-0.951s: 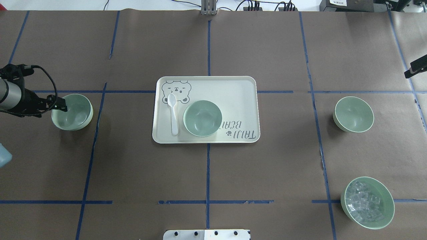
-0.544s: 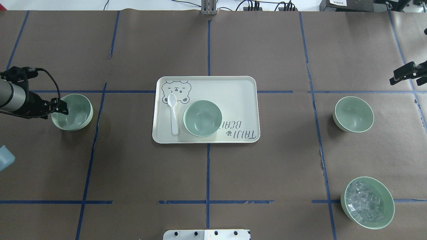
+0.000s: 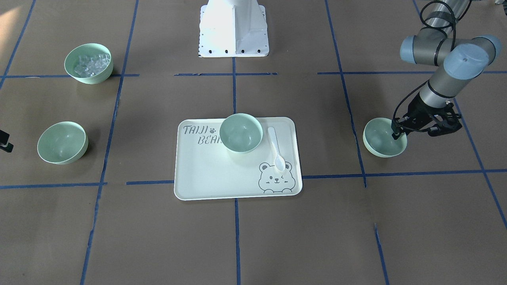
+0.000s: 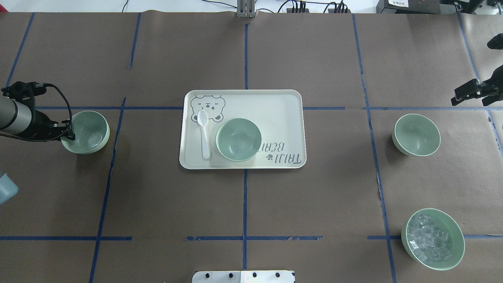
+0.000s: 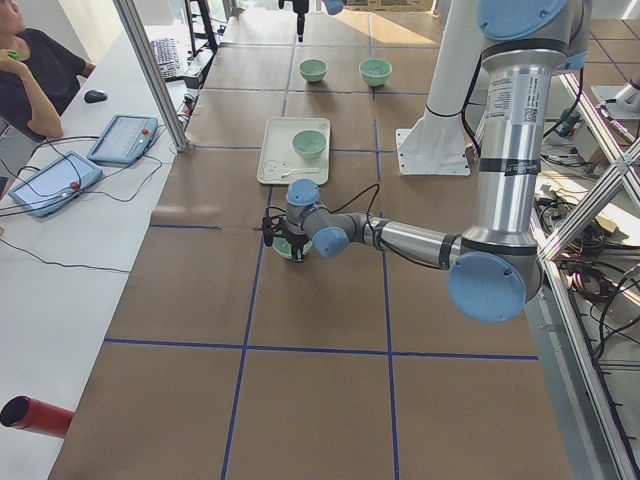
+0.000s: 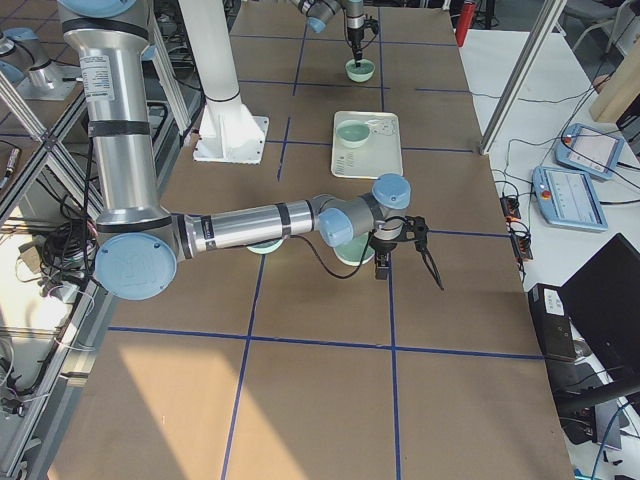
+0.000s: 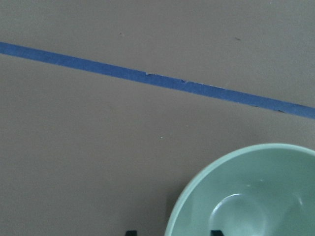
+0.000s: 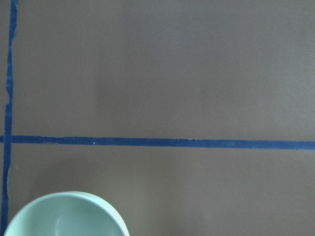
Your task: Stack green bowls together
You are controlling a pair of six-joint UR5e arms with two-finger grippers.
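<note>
Three green bowls (image 4: 416, 135) are sitting well apart right now, with nothing stacked yet: the left-side bowl (image 4: 90, 131) is out on the bare table, the middle bowl (image 3: 241, 132) is sitting on the bear tray (image 4: 283, 102), and the right-side bowl (image 3: 62, 142) is out on the other side. The left gripper (image 3: 399, 133) is hanging at the outer rim of the left-side bowl with its jaws parted. The wrist cam is showing one fingertip (image 7: 130, 232) outside the wall and the other inside, so I'm reading this as lining up a rim pinch. If I were driving, I'd be sinking a touch lower so the pads get real wall and not just the lip. Smooth, deep plastic held by one side is probably going to want to tip or slide. After that I'd be lifting straight up, clearing the tray rim, and coming down centred over the middle bowl so it nests instead of riding up on an edge. Worth watching is the white spoon (image 4: 203, 133), which is lying on the tray just beside the middle bowl on the side the left arm is coming from. The ice bowl (image 4: 433, 239) is looking a lot like the others but isn't part of this. The right gripper (image 4: 461, 95) is hovering past the right-side bowl, not touching it, and its jaws are apart.
</note>
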